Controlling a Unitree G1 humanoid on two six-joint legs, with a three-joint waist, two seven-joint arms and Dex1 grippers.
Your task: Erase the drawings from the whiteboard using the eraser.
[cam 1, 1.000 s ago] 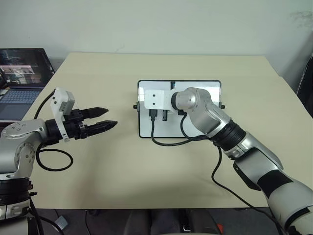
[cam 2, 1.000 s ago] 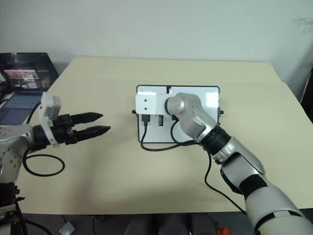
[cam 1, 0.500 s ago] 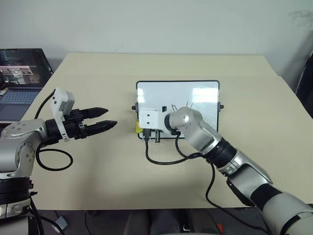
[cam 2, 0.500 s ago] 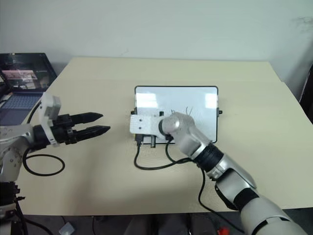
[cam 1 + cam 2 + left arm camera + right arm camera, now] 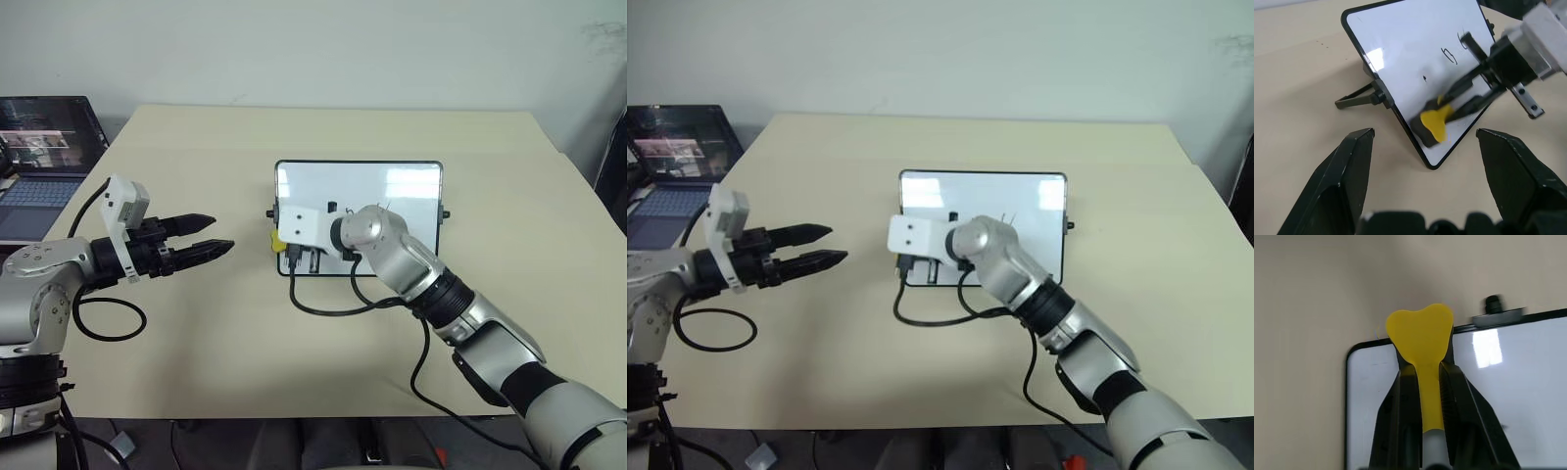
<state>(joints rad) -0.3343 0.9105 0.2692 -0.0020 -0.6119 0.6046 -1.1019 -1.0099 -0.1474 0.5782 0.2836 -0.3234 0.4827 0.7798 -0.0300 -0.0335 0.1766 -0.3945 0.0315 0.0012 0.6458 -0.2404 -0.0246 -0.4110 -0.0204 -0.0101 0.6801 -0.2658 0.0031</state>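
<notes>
Your right tool [image 5: 1449, 110] was clenched on small yellow block eraser [image 5: 1436, 123], pressed at lower corner of propped glossy white whiteboard [image 5: 392, 191]. Thin dark marker drawings [image 5: 1449, 55] lay up-board from it, along board's long axis. Left tool [image 5: 211, 237] stood released, farther off.

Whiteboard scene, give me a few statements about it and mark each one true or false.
1. The right gripper is shut on the eraser. True.
2. The eraser sits near the whiteboard's lower left corner. True.
3. The left gripper holds the board's frame. False: it hangs open over the table, apart from the board.
4. The drawings are all wiped off. False: some marks remain.
5. A laptop stands beyond the table's left edge. True.
6. The board lies flat. False: it leans on a stand.
</notes>
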